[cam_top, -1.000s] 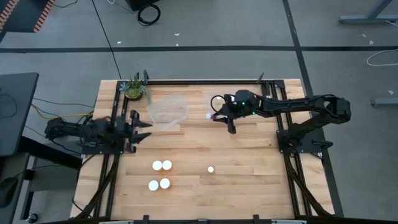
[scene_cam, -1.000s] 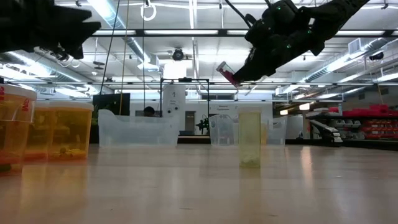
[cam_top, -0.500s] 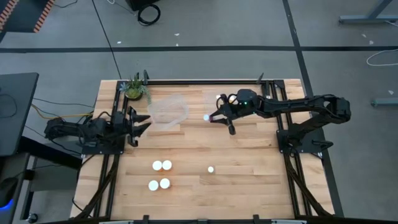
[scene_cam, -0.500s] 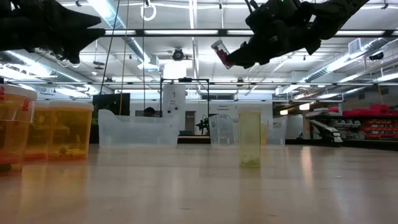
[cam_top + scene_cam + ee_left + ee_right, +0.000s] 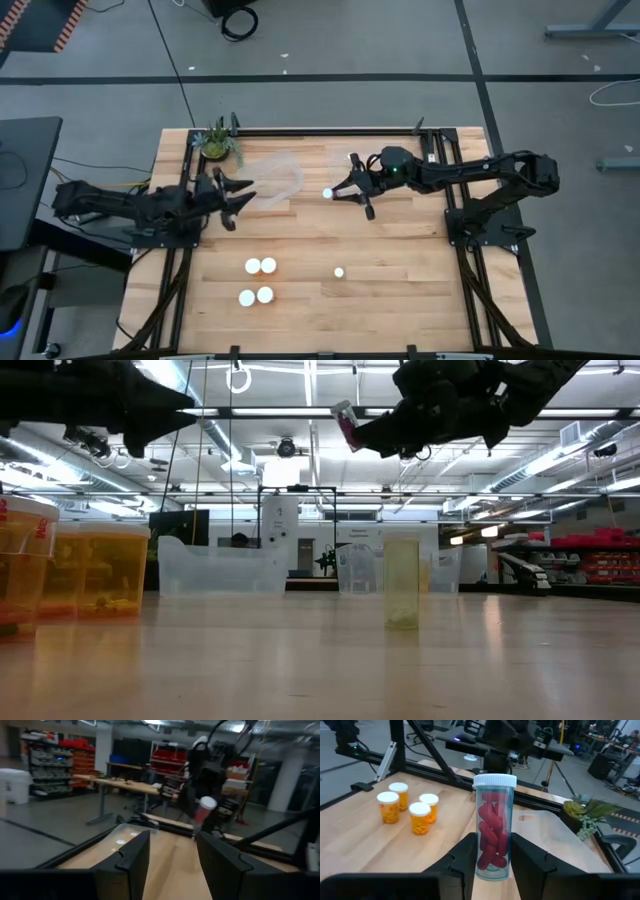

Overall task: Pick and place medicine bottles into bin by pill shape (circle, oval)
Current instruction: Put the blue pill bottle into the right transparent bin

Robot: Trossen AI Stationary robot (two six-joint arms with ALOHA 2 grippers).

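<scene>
Carrying step now — my right gripper (image 5: 492,851) is clamped on the bottle (image 5: 493,829) of red oval pills; next I hand it over to the left gripper. Left gripper (image 5: 172,852) moves, fingers apart.

The right tool (image 5: 345,190) hangs above the far middle of the desk (image 5: 400,290), clamped on a bottle (image 5: 494,834) that stands between its fingers, cap (image 5: 327,194) pointing away from its arm. To that tool's left lies one clear bin (image 5: 272,178), with another beneath it; the left tool (image 5: 240,195) hovers over the left bin's near-left edge, fingers spread and holding nothing. Behind the left tool, at the desk's far-left corner, stands a potted plant (image 5: 216,143). Well in front of the left tool, four bottles (image 5: 257,281) sit in a tight cluster. In front of the right tool, a single bottle (image 5: 339,272) stands alone, to the right of the cluster.
</scene>
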